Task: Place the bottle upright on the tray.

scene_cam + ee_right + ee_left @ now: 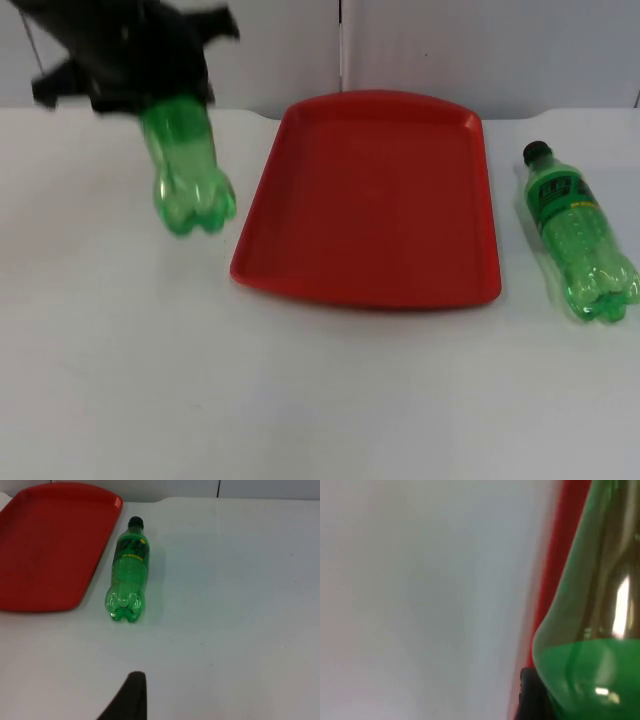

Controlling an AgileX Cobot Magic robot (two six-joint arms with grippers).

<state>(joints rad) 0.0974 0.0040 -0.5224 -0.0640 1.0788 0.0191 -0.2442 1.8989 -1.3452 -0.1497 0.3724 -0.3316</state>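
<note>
My left gripper (165, 100) is shut on the neck end of a green bottle (185, 170). It holds the bottle in the air left of the red tray (300, 270), base tilted down and toward the front. In the left wrist view the held green bottle (590, 630) looms close, with the tray's red rim (555, 580) beside it. A second green bottle (578, 232) with a black cap lies on its side on the table right of the tray. My right gripper (131, 700) waits above the table, some way short of the lying bottle (128, 572).
The tray (45, 545) has nothing on it. The grey partition wall (450, 45) stands behind the table. White table top (300, 400) stretches in front of the tray.
</note>
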